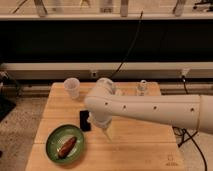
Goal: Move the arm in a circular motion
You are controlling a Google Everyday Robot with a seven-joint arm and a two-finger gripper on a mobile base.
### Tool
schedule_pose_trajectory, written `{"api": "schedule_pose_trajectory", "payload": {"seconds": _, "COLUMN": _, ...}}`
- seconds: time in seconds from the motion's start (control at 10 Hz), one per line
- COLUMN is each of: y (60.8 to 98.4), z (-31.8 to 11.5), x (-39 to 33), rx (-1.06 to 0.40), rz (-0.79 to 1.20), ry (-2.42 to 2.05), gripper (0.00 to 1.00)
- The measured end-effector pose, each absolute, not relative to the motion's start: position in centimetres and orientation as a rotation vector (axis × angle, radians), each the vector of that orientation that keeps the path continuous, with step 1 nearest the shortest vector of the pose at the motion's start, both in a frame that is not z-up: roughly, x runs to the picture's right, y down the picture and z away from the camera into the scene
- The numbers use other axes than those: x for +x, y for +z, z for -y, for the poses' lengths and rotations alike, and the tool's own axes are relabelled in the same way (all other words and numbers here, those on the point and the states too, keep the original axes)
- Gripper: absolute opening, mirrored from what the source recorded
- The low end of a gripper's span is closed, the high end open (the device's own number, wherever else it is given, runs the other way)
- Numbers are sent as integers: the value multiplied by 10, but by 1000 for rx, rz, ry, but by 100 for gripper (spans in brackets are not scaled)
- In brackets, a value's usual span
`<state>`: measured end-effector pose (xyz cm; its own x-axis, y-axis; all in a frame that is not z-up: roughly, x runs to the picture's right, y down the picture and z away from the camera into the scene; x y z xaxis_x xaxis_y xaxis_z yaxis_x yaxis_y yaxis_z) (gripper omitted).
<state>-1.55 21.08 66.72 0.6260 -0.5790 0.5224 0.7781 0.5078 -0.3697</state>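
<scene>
a large glossy white arm (150, 111) reaches in from the right across a wooden counter (145, 149). its pale tapered hand (106, 134) points down near the counter's middle, just right of a flat black object (84, 120); whether the hand is open cannot be told. a green plate (52, 142) with brown food (67, 147) sits front left, and a clear cup (72, 88) back left.
</scene>
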Motion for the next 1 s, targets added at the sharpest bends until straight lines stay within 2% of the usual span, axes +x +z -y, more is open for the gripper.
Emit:
{"api": "schedule_pose_trajectory", "payload": {"seconds": 0.3, "y": 657, "z": -238, "x": 28, "rx": -626, "rz": 368, "ry": -846, "gripper": 80}}
{"api": "schedule_pose_trajectory", "payload": {"seconds": 0.6, "y": 659, "z": -241, "x": 87, "rx": -634, "rz": 364, "ry": -762, "gripper": 80}}
{"api": "schedule_pose_trajectory", "payload": {"seconds": 0.9, "y": 672, "z": -225, "x": 151, "rx": -638, "rz": 340, "ry": -623, "gripper": 80}}
{"api": "schedule_pose_trajectory", "payload": {"seconds": 1.0, "y": 684, "z": -207, "x": 171, "rx": -633, "rz": 323, "ry": -559, "gripper": 80}}
